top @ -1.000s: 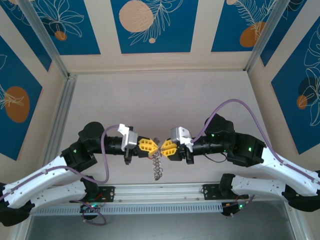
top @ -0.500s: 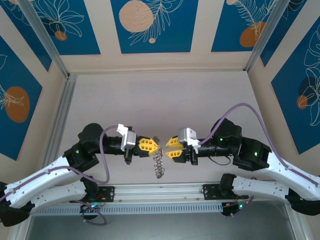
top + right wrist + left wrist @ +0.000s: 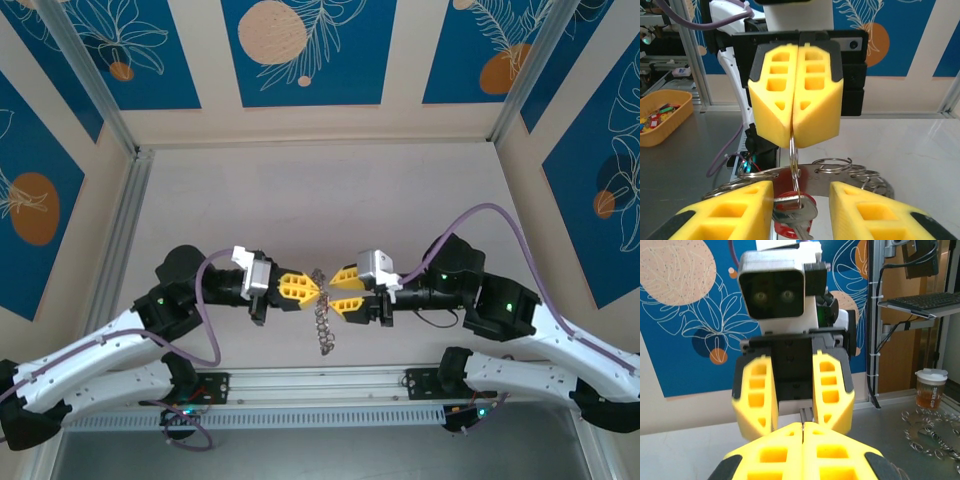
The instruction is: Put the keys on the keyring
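Left pincer (image 3: 794, 131) clamped on keyring (image 3: 792, 162); right pincer (image 3: 335, 290) apart, flanking keys (image 3: 796, 211) hanging below keyring.

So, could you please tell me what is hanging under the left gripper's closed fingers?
A thin keyring hangs from the left gripper, carrying keys, one red-headed, between the fingers of the open right gripper. The ring's top is hidden inside the pinch.

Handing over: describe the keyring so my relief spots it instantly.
Look where the two arms meet. The left gripper's yellow fingers pinch a thin silvery keyring; unlike the bare rings beside it, keys and a red-headed piece hang from it.
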Tool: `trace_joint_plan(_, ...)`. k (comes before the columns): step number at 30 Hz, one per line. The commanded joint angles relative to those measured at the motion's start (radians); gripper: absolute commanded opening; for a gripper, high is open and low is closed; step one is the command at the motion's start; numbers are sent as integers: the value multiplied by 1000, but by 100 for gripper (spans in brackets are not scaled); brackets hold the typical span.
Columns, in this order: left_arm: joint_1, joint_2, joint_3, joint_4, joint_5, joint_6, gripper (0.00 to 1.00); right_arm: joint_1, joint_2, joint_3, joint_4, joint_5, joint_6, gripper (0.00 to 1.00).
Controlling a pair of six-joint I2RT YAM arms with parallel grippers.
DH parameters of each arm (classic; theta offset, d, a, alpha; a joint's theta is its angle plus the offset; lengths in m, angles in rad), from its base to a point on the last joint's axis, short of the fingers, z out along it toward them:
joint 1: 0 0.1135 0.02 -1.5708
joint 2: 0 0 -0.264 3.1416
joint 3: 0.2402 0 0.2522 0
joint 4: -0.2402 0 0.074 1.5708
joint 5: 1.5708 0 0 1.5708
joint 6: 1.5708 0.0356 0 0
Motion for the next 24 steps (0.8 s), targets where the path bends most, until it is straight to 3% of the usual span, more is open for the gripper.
trace_joint_plan(1,7,9,-6,154,39,-29,0,-8,17,3,34,-42,14,35)
trace_joint_plan(6,10,31,-10,206,52,-42,0,-8,7,2,53,-44,9,33)
trace_joint_plan(9,12,44,-17,245,61,-58,0,-11,-11,-4,62,-49,10,22)
trace_joint_plan(24,35,85,-68,473,88,-180,0,-19,-24,-24,90,-54,7,12)
